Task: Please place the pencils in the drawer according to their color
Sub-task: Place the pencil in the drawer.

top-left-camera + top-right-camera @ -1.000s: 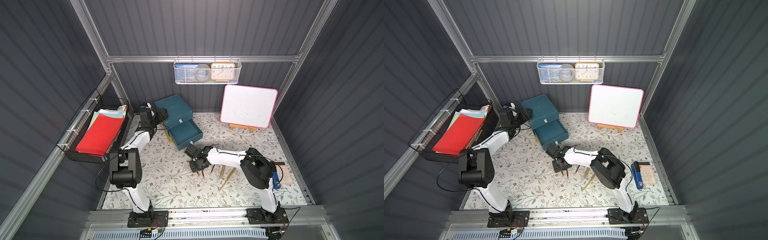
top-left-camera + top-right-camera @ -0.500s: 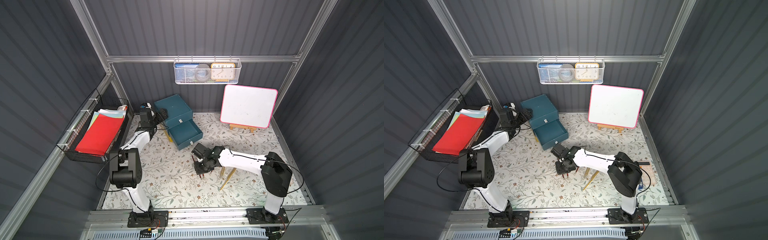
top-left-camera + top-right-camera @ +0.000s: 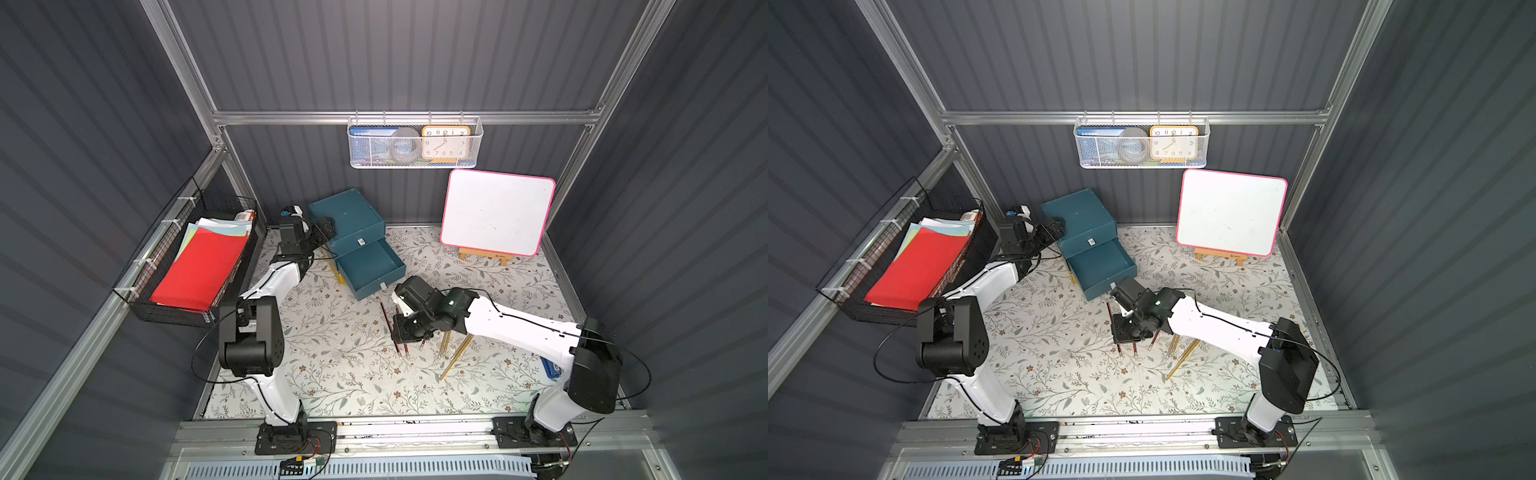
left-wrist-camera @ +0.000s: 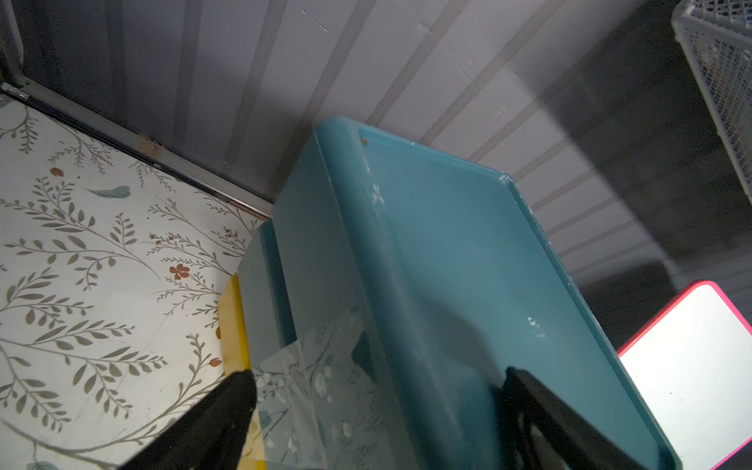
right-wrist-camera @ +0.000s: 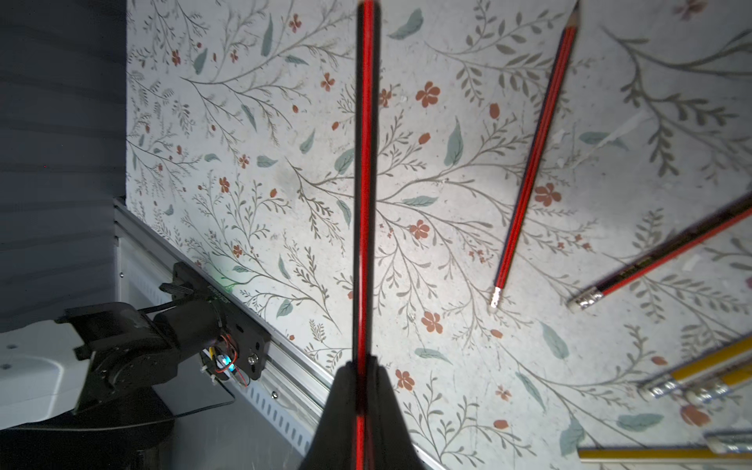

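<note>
Floral bench (image 3: pixel 332 374): teal drawer unit (image 3: pixel 349 216), lower drawer (image 3: pixel 368 266) pulled out, inside bare. Right tool (image 5: pixel 361 366) grips a red-black pencil (image 5: pixel 366 162) near that unit's front; left tool (image 4: pixel 376 378), jaws apart, at its rear corner.

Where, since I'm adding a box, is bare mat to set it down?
Free: floral mat between the left arm's base and the red-and-black striped pencils; also between the open teal drawer and the pink-framed whiteboard. Crowded: around the right pincer, among yellow pencils.

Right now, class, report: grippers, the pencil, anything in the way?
Right gripper shut on red-and-black pencil. Left gripper open, astride teal drawer unit. Lower drawer open. Loose red pencils, yellow pencils beside it.
</note>
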Robot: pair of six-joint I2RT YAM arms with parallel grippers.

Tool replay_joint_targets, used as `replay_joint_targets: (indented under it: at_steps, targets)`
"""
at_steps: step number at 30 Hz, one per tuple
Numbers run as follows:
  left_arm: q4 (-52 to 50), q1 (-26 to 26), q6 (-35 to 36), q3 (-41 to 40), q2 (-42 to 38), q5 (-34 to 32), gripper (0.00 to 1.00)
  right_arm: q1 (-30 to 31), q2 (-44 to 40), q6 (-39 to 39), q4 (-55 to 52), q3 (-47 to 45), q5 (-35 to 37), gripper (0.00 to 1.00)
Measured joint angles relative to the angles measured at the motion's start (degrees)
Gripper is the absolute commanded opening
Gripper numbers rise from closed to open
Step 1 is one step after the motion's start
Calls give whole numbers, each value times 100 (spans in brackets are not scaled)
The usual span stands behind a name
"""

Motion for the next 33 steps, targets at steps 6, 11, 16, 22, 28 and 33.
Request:
replay_joint_targets:
  at_steps: [6,11,16,22,28,33]
  targets:
    - [0,0,0,0,-2,0,100,-396,282,391,380,581,-328,0]
    - [0,0,0,0,-2,0,100,-748,772,901,935,933,-584,0]
    - [0,0,0,0,0,2,100,-1016,1346,1349,1362,1314,-763,0]
    - [11,0,-17,-7,-2,9,100,-1207,1937,1709,1685,1714,-848,0]
    - [24,0,-17,-13,-2,24,100,-1296,2323,2118,2087,1956,-894,0]
    - [44,0,-17,-28,-2,26,100,-1331,2675,2415,2282,2302,-885,0]
